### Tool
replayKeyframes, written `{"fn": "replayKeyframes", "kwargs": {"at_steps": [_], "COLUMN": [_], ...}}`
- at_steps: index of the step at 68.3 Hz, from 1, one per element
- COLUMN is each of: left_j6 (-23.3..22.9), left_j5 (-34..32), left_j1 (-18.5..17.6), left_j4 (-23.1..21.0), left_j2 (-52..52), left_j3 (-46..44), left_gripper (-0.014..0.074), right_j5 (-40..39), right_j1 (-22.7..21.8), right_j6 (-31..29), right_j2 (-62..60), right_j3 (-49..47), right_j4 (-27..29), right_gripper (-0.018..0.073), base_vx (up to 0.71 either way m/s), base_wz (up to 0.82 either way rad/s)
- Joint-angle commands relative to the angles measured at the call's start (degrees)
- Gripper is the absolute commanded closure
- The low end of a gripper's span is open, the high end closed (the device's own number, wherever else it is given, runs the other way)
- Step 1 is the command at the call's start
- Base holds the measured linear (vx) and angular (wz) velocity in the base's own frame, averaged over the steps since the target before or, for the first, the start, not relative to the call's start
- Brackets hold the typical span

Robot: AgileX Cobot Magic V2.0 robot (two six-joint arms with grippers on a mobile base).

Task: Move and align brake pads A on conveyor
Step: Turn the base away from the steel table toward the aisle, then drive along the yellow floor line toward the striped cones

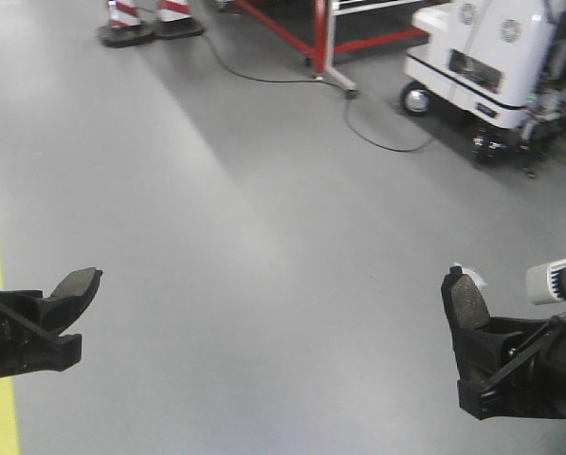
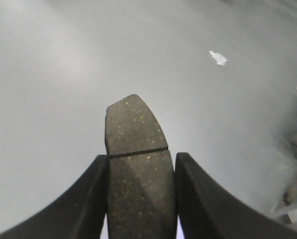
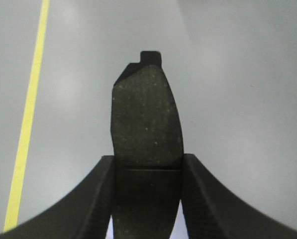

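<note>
Two grippers over grey floor (image 1: 283, 237): left gripper (image 1: 64, 301), lower left of frame, jaws clamped on brake pad (image 2: 136, 149); right gripper (image 1: 465, 308), lower right, clamped on second pad (image 3: 146, 119).

Front high, wrists behind fingers (image 2: 73, 204), floor (image 1: 264, 237) shared

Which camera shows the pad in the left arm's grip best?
The left wrist view: the brake pad is in the lower middle of the frame, groove clear, clamped in the left gripper. The front view shows it small, at an angle. The right wrist view shows only the other pad.
</note>
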Motion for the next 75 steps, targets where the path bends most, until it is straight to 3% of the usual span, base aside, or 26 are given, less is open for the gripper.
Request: {"fn": "replayKeyframes", "kwargs": {"at_steps": [1,42,75], "left_j6": [-0.06,-0.06,-0.06], "left_j5": [-4.35,-4.35,-4.35], "left_j1": [-0.21,-0.21,-0.21], "left_j4": [0.29,0.29,0.29], "left_j2": [-0.71,-0.71,-0.71], "left_j3": [-1.46,-1.46,-1.46], "left_gripper": [0.0457,0.0457,0.0457], "right_j5": [-4.72,-4.72,-4.72], "right_j1": [-0.05,-0.05,-0.05], "right_j6": [-0.61,-0.61,-0.61], "right_j2": [-0.54,-0.54,-0.54], "right_j3": [-1.78,-1.78,-1.78], "right_j4": [-0.31,-0.31,-0.31], "right_gripper": [0.0568,0.0568,0.0568], "base_vx": [0.14,0.17,0.29], "base_wz": [0.56,0.54,0.22]}}
